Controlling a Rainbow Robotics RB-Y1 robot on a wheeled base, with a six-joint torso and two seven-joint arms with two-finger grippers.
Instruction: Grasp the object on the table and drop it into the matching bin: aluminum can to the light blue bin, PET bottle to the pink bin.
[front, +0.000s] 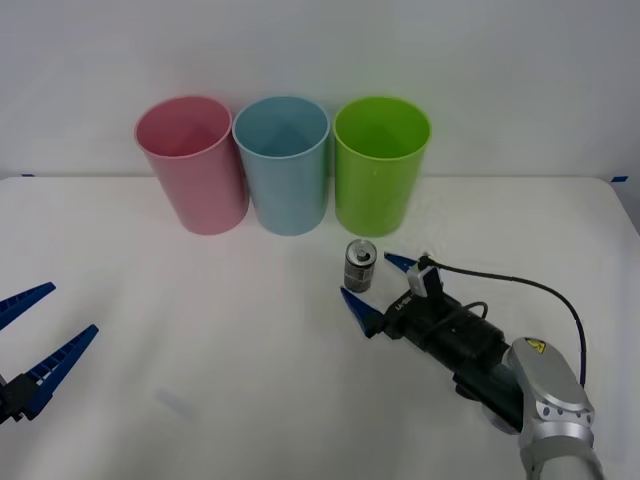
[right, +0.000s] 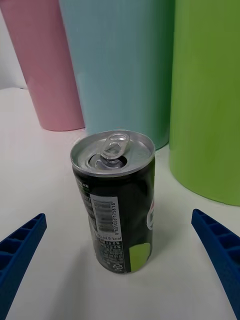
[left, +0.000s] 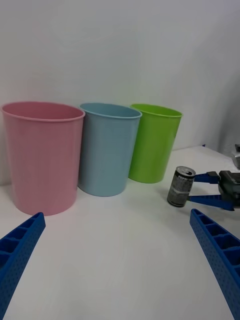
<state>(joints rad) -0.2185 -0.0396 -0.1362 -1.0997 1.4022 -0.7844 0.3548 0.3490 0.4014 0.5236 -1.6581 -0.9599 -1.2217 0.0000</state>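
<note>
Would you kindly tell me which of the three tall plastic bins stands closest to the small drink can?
The lime green plastic bin, rightmost in the row, stands closest, just behind the small dark metal can; the light blue and pink bins stand farther left.

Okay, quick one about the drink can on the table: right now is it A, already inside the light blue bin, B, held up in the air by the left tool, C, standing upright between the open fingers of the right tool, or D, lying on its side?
C: the can stands upright on the table, pull-tab up, with the right tool open around it and neither finger touching it.
</note>
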